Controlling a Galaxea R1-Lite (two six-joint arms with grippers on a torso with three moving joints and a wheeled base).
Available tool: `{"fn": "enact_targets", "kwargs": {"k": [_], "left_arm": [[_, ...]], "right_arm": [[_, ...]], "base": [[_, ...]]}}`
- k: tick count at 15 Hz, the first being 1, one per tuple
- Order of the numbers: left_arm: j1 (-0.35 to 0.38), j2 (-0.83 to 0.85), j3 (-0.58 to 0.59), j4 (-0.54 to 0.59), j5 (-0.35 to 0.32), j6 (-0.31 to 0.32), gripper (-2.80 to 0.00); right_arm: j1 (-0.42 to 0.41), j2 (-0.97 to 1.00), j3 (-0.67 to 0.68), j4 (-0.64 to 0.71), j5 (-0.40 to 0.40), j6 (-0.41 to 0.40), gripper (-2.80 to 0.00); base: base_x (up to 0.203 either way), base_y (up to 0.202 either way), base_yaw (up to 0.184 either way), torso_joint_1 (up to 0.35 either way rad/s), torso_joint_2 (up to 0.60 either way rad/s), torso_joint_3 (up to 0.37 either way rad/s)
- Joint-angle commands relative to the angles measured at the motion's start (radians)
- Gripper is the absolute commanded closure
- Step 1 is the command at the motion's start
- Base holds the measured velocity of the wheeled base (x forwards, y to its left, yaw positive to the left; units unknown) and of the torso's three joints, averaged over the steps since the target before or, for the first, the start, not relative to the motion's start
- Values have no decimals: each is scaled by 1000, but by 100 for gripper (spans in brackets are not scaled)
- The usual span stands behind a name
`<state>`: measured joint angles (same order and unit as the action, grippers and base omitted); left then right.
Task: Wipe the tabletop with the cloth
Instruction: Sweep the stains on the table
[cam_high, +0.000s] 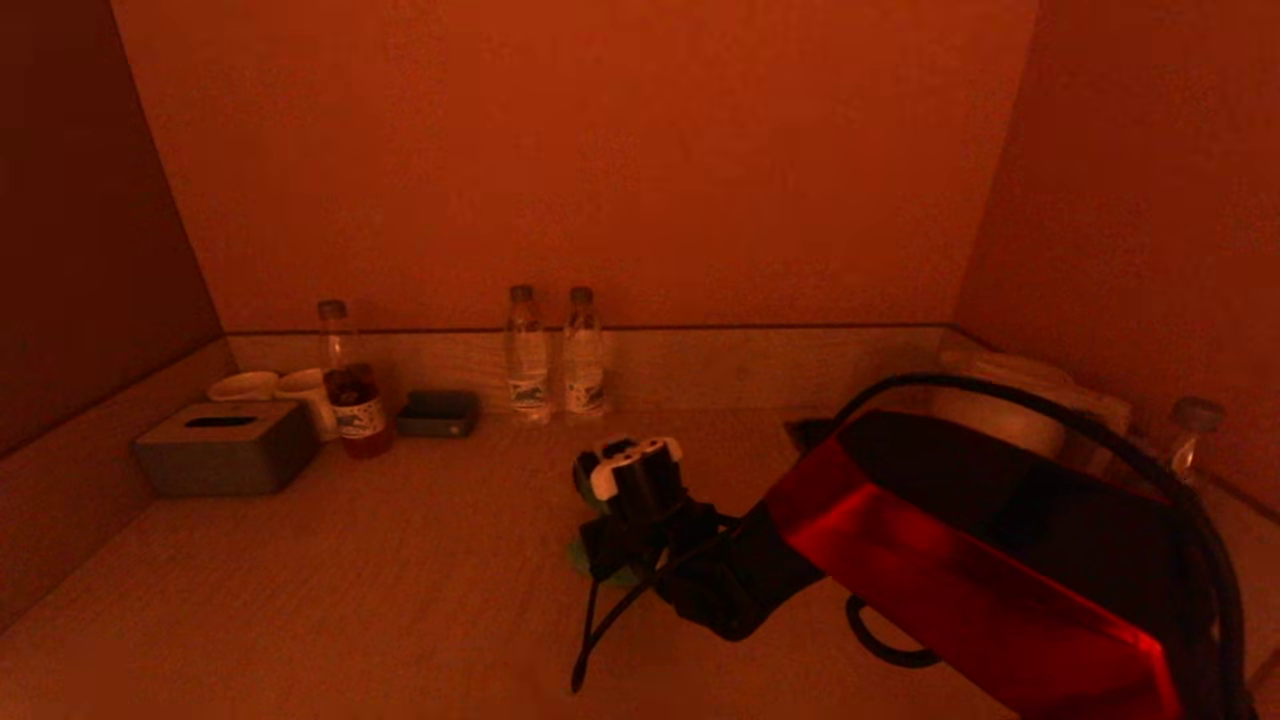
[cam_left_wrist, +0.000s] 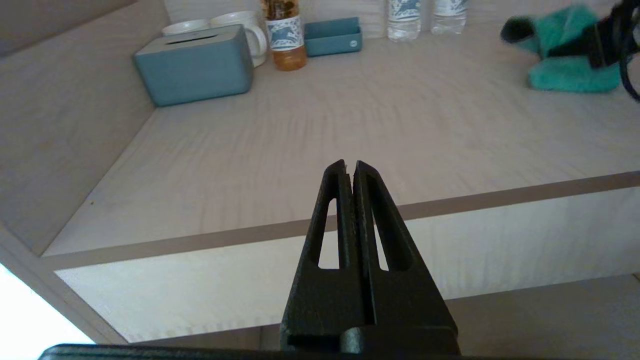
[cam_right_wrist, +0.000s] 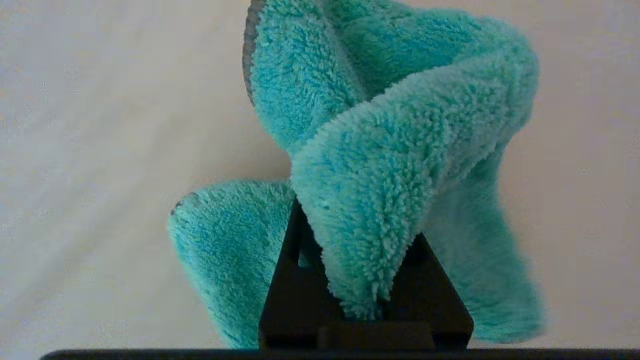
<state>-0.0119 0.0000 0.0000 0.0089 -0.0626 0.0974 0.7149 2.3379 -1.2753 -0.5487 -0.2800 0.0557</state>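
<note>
Cloth, teal and fluffy, pinched in right gripper on tabletop centre; left gripper pressed together, parked off its near edge at 6 o'clock.

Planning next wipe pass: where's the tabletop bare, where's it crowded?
Bare: the tabletop from the tissue box to the cloth in the right gripper. Crowded: back-left, with mugs, tea bottle, tray, water bottles.

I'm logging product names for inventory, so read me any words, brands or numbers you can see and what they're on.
No text can be read.
Amber drink bottle: its label is printed but too blurred to read.
Two water bottles: their labels are too small to read.
Tissue box and cloth: no text.
</note>
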Motion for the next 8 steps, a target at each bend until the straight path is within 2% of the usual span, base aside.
{"fn": "enact_targets", "kwargs": {"k": [1,4,8], "left_arm": [[-1,0,0,0,0,1,0],[0,0,0,0,0,1,0],[0,0,0,0,0,1,0]], "right_arm": [[95,-13,28,-6,-8,7,0],[151,-30,50,-7,-13,10,0],[151,-34,82,-36,-13,9,0]], "base": [[0,0,0,0,0,0],[0,0,0,0,0,0],[0,0,0,0,0,0]]}}
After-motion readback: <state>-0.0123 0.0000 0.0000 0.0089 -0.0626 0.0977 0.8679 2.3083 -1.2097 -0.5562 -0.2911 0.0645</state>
